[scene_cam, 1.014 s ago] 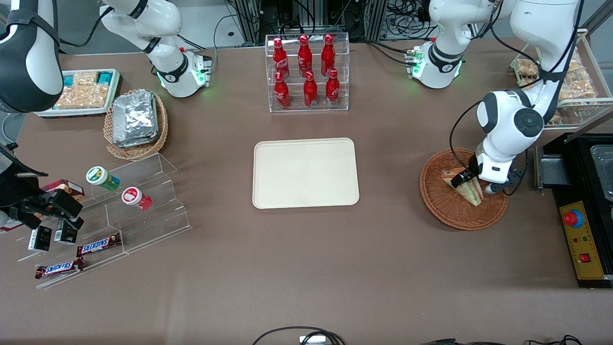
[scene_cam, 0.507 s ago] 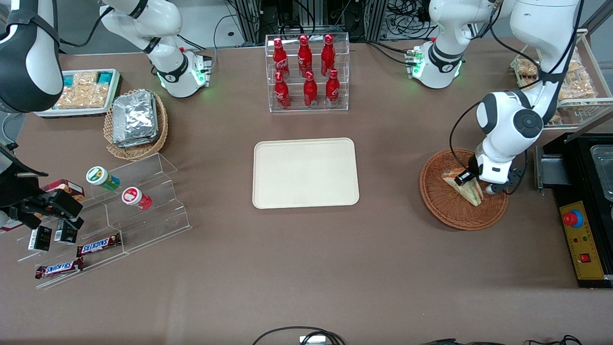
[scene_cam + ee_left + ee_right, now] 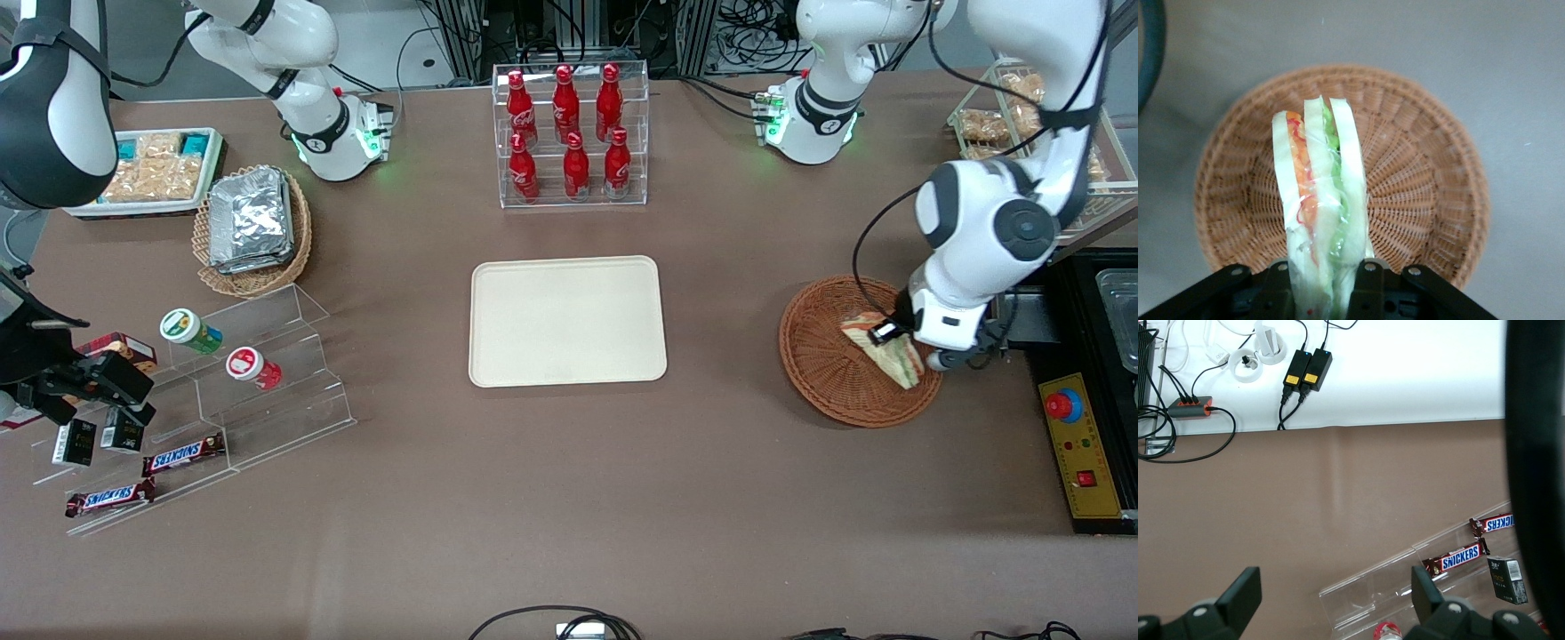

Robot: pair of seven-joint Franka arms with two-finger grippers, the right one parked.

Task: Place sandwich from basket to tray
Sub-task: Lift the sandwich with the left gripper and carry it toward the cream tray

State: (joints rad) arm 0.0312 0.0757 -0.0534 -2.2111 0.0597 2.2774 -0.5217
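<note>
The slick clear wrap could let the sandwich (image 3: 1317, 200) slip from the pinch and fall to the tabletop (image 3: 711, 462) during the carry to the tray (image 3: 567, 321). The claw (image 3: 900, 343) is pressed onto the sandwich's sides, holding it over the basket (image 3: 822, 373).

Bare table (image 3: 720, 320) between basket (image 3: 818, 373) and tray (image 3: 569, 267)

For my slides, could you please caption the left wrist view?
Gripper shut on the wrapped sandwich, held above the round wicker basket.
</note>
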